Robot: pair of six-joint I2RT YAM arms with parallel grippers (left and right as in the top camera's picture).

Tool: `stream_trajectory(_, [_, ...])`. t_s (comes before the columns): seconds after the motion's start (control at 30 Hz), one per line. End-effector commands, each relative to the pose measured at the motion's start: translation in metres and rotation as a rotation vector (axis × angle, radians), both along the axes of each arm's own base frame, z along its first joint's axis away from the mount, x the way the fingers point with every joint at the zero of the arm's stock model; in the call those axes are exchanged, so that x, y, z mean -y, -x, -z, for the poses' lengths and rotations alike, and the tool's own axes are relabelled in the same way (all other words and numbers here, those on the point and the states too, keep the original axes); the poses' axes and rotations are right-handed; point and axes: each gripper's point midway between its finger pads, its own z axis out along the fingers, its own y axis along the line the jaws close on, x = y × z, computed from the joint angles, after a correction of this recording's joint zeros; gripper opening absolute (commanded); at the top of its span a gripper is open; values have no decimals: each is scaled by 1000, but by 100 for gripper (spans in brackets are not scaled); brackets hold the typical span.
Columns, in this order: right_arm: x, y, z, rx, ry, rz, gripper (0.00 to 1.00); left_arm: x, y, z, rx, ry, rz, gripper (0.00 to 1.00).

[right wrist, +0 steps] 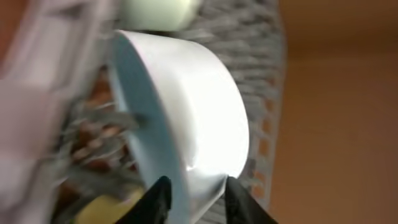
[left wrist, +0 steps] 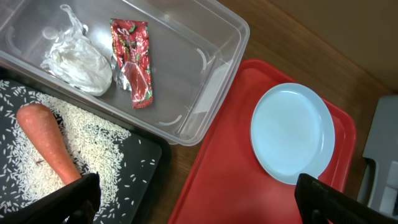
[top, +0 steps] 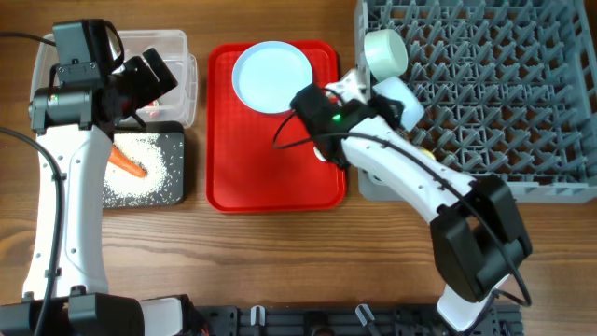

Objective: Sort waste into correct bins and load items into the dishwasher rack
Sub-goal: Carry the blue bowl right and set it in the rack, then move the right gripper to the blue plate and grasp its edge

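My left gripper (left wrist: pixel 199 199) is open and empty, hovering over the clear tub. The carrot (left wrist: pixel 46 140) and rice (left wrist: pixel 106 143) lie in the black tray. The red wrapper (left wrist: pixel 132 61) and tissue (left wrist: pixel 78 59) lie in the clear tub (left wrist: pixel 211 68). The plate (top: pixel 272 77) sits on the red tray. My right gripper (right wrist: pixel 194 196) is opening at the wall of a pale blue bowl (right wrist: pixel 186 106), on edge at the left side of the rack (top: pixel 504 84). A mint bowl (top: pixel 385 51) stands in the rack beside it.
A bit of yellow (right wrist: pixel 106 208) shows below the pale blue bowl in the right wrist view, too blurred to name. The rack's left corner (left wrist: pixel 382 149) shows at the right edge of the left wrist view. The spoon and the brown lump are not in view.
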Motion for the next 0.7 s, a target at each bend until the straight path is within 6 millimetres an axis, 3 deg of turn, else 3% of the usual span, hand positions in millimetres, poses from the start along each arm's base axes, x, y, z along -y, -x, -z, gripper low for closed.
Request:
stream_trajectory(0.0, [-11,6,19,-90,-49,-38,61,-4,-1,1,-4,-6,-13,100])
stream_trajectory(0.2, [-13,-3,13,-34,-80,-33,74,-4,-1,1,-4,-6,-13,100])
stream_trajectory(0.3, [-15,-13,-7,68,-101,-27,85,-4,-1,1,-4,-7,-13,100])
stream_trajectory(0.4, [-22,-27,-42,192,-147,-40,95,-4,-1,1,-4,-6,-13,100])
stream_trajectory(0.47, [-35,-36,-57,216,-212,-94,98,-4,-1,1,-4,-6,-13,100])
stream_trajectory(0.53, [-60,-41,-62,189,-348,-196,98,-4,-1,1,-4,-6,-13,100])
stream_trajectory(0.6, [-90,-34,-55,92,-501,-312,97,-4,-1,1,-4,-6,-13,100])
stream_trajectory(0.67, [-129,-11,-39,-85,-690,-454,94,-4,-1,1,-4,-6,-13,100])
